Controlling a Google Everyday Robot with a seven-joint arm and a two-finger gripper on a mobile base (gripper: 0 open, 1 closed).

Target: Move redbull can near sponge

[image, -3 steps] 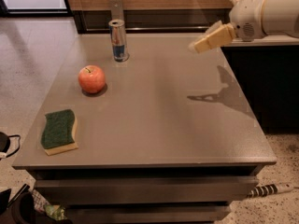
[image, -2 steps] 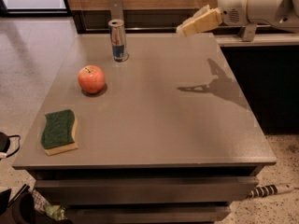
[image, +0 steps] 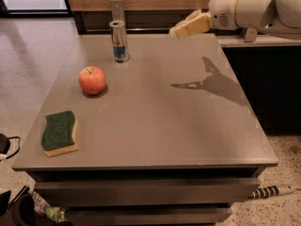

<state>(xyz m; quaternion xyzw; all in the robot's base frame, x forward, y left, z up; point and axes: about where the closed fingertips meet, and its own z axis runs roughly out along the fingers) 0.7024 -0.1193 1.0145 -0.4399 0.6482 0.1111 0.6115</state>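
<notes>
1. Aluminium, slim and tall: I judged the redbull can [image: 119, 40] stiff enough for a firm pinch, but smooth-sided, so likely to slip, and tippy because of its narrow base. I could not tell whether it was full, so I could not judge its weight.
2. It stood upright near the far edge of the table [image: 160, 126], on the left half. The apple [image: 92, 80] sat nearer to me, and the sponge [image: 59, 133] lay flat at the near left corner, well apart from the can.
3. I reckoned the best hold was across the middle of the can's body, from the side. That is below the silver top and low enough that it would not lever over when lifted.
4. The gripper [image: 189, 25] hung in the air over the far side of the table, right of the can and well apart from it, holding nothing. It was open.
5. Against the earlier frames, the gripper had travelled leftward, towards the can. Its shadow [image: 211, 81] had slid left across the tabletop with it.
6. Can, apple and sponge had not shifted at all, so the move itself was not yet begun.
</notes>
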